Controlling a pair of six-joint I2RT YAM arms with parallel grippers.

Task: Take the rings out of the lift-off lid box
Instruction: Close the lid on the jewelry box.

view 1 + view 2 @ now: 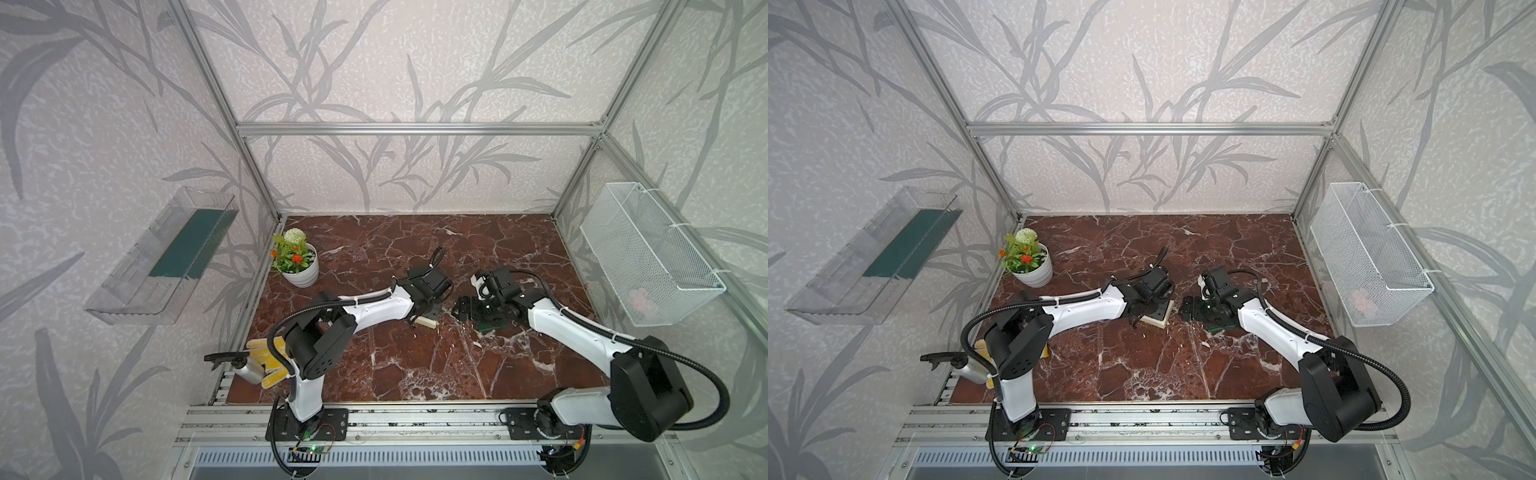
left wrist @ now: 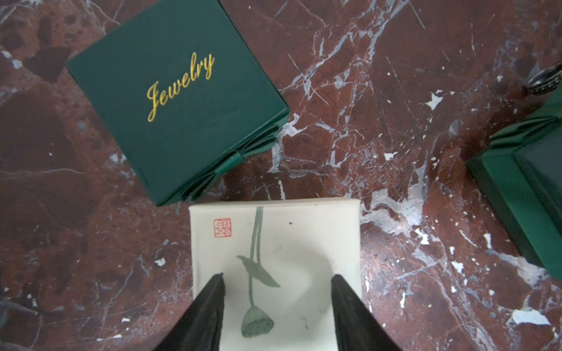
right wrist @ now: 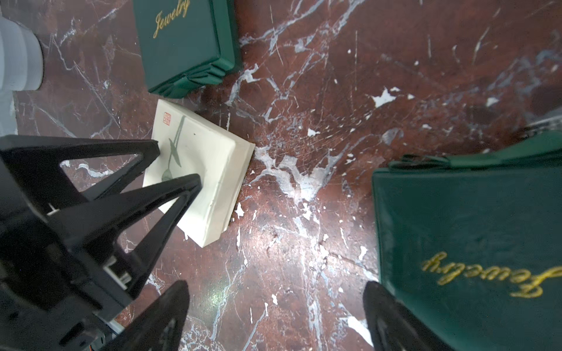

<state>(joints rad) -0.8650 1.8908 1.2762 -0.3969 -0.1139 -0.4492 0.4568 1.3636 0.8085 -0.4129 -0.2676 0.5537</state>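
Observation:
The lift-off lid box (image 2: 289,237) (image 3: 209,170), cream with a painted lotus, lies shut on the marble and shows in both top views (image 1: 428,322) (image 1: 1158,318). My left gripper (image 2: 276,275) stands over it with its jaws apart. Both fingertips (image 3: 194,185) rest on the lid's top, inside its edges, not on its sides. My right gripper (image 3: 275,287) (image 1: 463,309) is open above bare marble, one finger close beside a green "Jewelry" box (image 3: 471,258) (image 1: 490,326). A small dark metal band (image 2: 544,80), perhaps a ring, lies by that green box. Any rings inside the cream box are hidden.
A second green "Jewelry" box (image 2: 173,100) (image 3: 182,42) sits just beyond the cream box. A flower pot (image 1: 299,266) stands at the back left. A spray bottle (image 1: 245,368) and a yellow glove (image 1: 270,357) lie front left. A wire basket (image 1: 648,253) hangs on the right wall.

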